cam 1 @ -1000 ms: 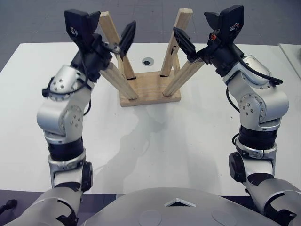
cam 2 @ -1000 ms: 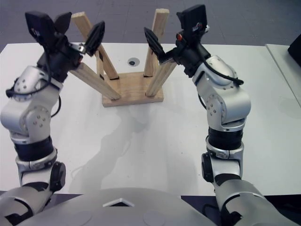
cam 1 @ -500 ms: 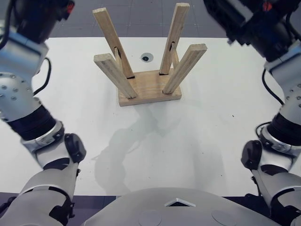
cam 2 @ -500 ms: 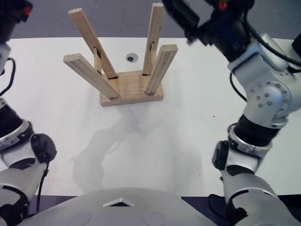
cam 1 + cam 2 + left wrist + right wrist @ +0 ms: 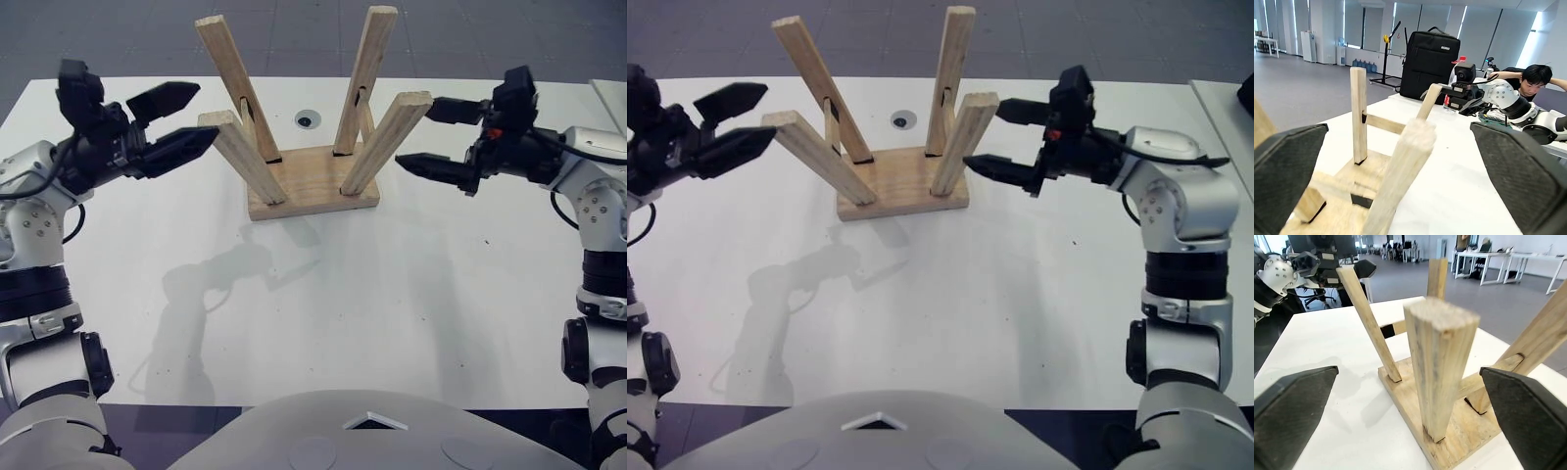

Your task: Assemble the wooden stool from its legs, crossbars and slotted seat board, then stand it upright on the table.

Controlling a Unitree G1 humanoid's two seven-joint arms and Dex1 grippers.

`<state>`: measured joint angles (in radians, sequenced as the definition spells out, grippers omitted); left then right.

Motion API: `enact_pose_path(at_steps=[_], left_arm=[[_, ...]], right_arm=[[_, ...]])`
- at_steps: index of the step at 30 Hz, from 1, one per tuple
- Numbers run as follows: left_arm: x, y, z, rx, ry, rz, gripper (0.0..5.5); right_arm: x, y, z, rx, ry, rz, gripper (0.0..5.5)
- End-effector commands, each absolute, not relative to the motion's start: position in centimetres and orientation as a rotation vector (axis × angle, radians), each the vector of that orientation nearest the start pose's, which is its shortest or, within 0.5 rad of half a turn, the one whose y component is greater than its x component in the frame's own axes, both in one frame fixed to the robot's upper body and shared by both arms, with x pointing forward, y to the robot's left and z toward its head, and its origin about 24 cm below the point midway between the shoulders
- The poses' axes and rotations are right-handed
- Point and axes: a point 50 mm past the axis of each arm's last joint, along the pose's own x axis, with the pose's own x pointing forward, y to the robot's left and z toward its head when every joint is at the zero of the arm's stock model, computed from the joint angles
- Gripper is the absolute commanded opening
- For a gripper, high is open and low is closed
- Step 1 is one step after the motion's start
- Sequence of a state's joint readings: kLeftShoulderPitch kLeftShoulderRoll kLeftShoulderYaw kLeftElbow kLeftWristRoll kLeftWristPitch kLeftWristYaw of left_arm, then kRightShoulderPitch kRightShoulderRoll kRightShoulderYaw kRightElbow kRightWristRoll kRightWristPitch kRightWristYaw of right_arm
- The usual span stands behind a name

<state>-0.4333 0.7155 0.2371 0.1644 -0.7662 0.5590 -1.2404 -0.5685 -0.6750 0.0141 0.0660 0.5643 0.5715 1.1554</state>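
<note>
The wooden stool stands upside down on the white table (image 5: 323, 304), its seat board (image 5: 312, 199) flat on the surface and four legs pointing up and outward. Short crossbars (image 5: 1383, 123) join the leg pairs. My left gripper (image 5: 204, 111) is open, level with the top of the front left leg (image 5: 240, 155), which shows between its pads (image 5: 1288, 171). My right gripper (image 5: 415, 130) is open beside the front right leg (image 5: 385, 139); that leg's end (image 5: 1442, 328) stands between its pads (image 5: 1528, 406). Neither gripper touches the wood.
A round grommet hole (image 5: 308, 120) lies in the table behind the stool. The table's far edge runs just behind the stool, and another table's corner (image 5: 612, 98) is at the far right. Bare tabletop stretches in front of the stool.
Both arms left the front legs' tops, swung up and outward, then came down at the stool's sides with fingers pointing inward. The stool has not moved.
</note>
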Motion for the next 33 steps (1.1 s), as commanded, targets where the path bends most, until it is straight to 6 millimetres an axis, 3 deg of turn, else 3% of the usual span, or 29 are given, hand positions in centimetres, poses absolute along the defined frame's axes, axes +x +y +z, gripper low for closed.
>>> enact_pose_path(at_steps=[1,3,6,11,16,19,22,25,26,27,30,33], left_arm=[[29.4,23.5,16.5,-0.219,0.015,-1.196,5.40],[29.6,22.8,16.0,-0.236,0.029,-1.227,5.10],[29.7,22.3,15.4,-0.245,0.068,-1.266,4.60],[29.7,22.7,14.4,-0.251,0.142,-1.296,3.76],[29.3,23.3,14.5,-0.275,0.198,-1.348,2.96],[28.3,23.5,15.6,-0.317,0.243,-1.430,2.48],[27.3,23.8,17.9,-0.398,0.286,-1.523,2.15],[27.9,23.6,19.7,-0.505,0.305,-1.535,1.80],[28.6,23.3,19.6,-0.560,0.331,-1.509,1.66],[29.6,22.9,19.0,-0.618,0.368,-1.462,1.87],[33.1,21.7,14.6,-0.821,0.520,-1.140,2.35],[34.7,21.6,11.4,-1.001,0.516,-0.859,2.85]], right_arm=[[31.7,-17.8,17.7,-0.092,0.129,1.248,5.38],[32.0,-17.3,17.4,-0.088,0.125,1.264,5.40],[32.0,-16.6,16.9,-0.090,0.144,1.318,4.96],[32.2,-16.0,15.4,-0.088,0.207,1.363,4.17],[31.8,-16.4,15.4,-0.042,0.236,1.392,3.41],[30.3,-16.9,16.2,0.053,0.282,1.466,2.95],[28.7,-17.5,18.3,0.203,0.300,1.573,2.53],[28.7,-18.0,20.3,0.392,0.292,1.608,2.00],[29.4,-18.1,20.3,0.466,0.297,1.560,1.83],[30.7,-18.1,19.9,0.538,0.313,1.469,1.60],[34.5,-18.2,15.8,0.748,0.476,1.077,2.09],[35.6,-18.6,12.8,0.896,0.512,0.885,2.57]])
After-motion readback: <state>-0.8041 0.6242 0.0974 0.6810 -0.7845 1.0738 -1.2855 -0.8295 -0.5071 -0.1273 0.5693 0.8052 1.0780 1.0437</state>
